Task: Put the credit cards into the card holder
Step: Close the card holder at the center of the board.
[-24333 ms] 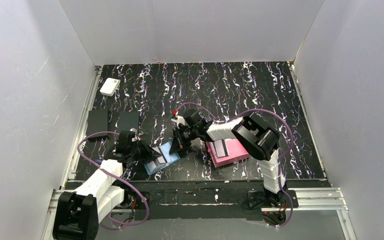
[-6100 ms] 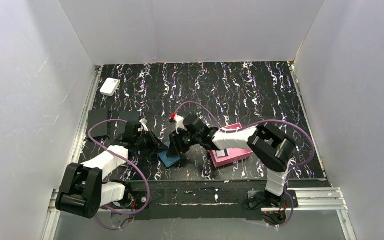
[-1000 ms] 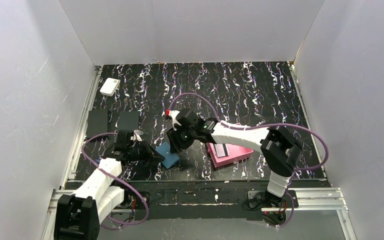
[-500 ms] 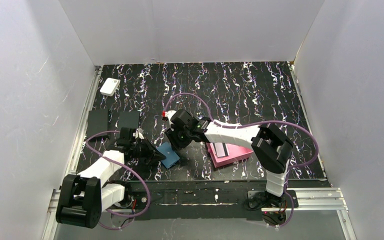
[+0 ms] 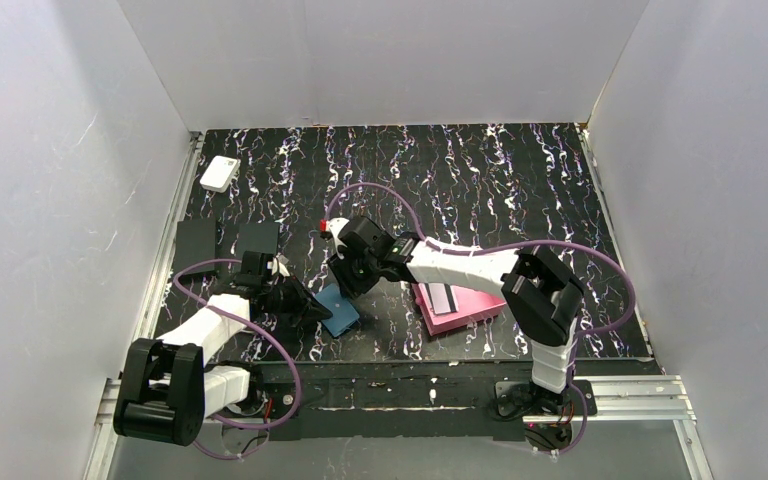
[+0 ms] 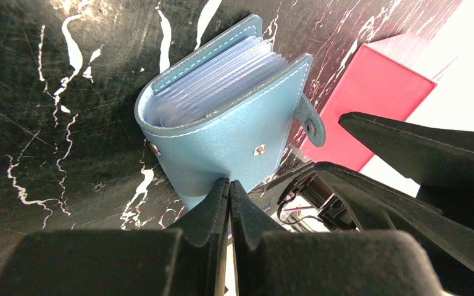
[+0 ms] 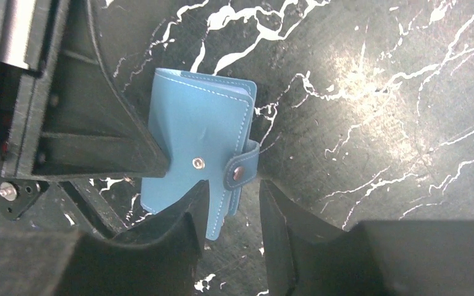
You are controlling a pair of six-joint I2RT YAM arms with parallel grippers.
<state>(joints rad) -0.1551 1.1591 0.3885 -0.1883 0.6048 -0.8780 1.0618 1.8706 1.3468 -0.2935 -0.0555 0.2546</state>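
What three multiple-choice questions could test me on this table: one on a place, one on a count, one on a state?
1. Seen from above, the pink square tray lies where from the teal-blue folding wallet? A left; B right; C underneath.
2. How many matte black flat slabs lie near the table's left edge? A two; B one; C four.
3. The wallet's snap tab is: A fastened; B missing; C unfastened.
Answers: B, the tray sits right of the wallet; A, two slabs lie side by side; C, the tab hangs free of its stud.
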